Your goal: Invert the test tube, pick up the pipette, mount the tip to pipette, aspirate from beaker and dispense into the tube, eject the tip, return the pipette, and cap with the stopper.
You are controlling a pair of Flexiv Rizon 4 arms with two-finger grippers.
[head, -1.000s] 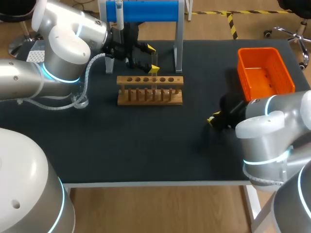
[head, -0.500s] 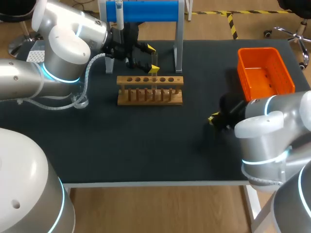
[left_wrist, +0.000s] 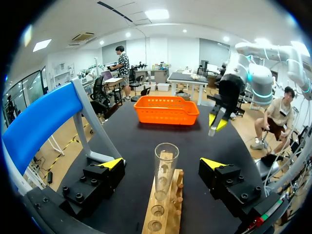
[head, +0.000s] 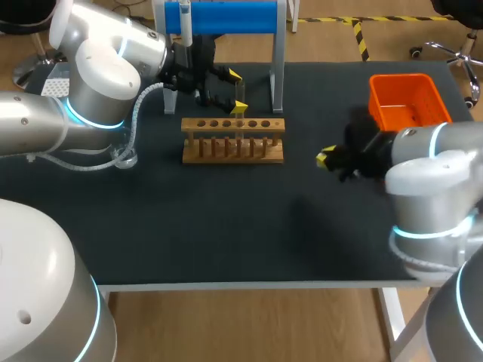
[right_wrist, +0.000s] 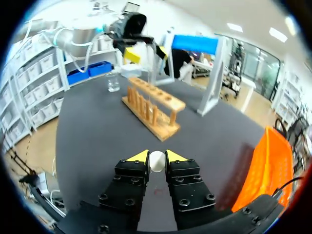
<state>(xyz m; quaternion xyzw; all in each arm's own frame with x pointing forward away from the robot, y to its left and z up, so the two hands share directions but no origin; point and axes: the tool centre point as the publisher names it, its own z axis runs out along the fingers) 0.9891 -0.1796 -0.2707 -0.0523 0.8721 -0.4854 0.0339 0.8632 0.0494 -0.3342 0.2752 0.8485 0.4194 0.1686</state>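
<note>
A small glass beaker [head: 127, 159] stands on the dark surface [head: 226, 226] at the far left, just beside the left arm [head: 106, 68]. That arm reaches in over the back of the surface, in front of a stand [head: 226, 15] with a blue crossbar. The pipette [head: 185, 23] hangs at the left end of the bar.

The left jaws are open. Their yellow tips stand one on each side of the tube [left_wrist: 165, 168] and are clear of the glass. The tube is upright, mouth up, in a hole of the wooden rack [head: 232, 147]; which hole cannot be told. The rack lies near the middle of the surface, in front of the stand.

To the right, well apart from the rack, the right arm [head: 430, 173] comes in from the right edge. The right jaws are closed on a small white stopper [right_wrist: 157, 161], which is pinched between the two yellow tips above the surface and points toward the rack. An orange basket [head: 407, 105] sits at the back right corner, just behind this arm.
</note>
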